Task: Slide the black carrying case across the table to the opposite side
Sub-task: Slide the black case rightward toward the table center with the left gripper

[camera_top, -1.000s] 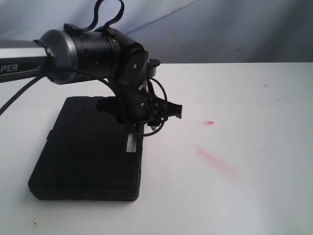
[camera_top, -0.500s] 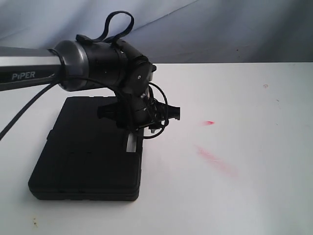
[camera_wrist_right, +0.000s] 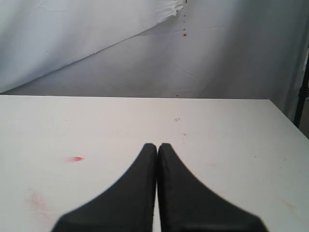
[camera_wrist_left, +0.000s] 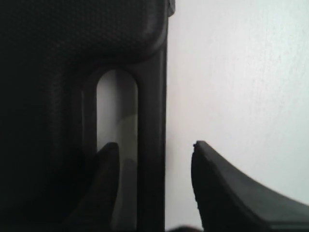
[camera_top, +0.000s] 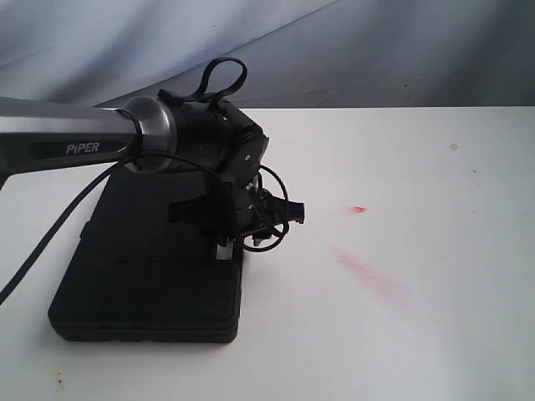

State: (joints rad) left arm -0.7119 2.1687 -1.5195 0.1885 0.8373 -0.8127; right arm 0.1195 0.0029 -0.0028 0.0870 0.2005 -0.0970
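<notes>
The case lies flat on the left part of the table, with its near edge close to the table's near edge and its handle edge facing right, toward the table's middle. The left arm reaches in from the left above the case and points the left gripper downward at the handle, near the middle of that right-hand edge. In the left wrist view the jaws stand apart and straddle the handle bar: one finger sits in the slot handle, and the other finger is outside the case, over bare tabletop. Neither pad is visibly pressed against the bar; a gap shows on both sides. A black cable hangs from the arm across the left side of the case. The right gripper is closed, its fingertips meeting with nothing between them, and sits above open tabletop. A long pinkish-red smear and a smaller red mark lie on the table to the right of the case, well apart from it. A grey cloth backdrop hangs beyond the far edge.
</notes>
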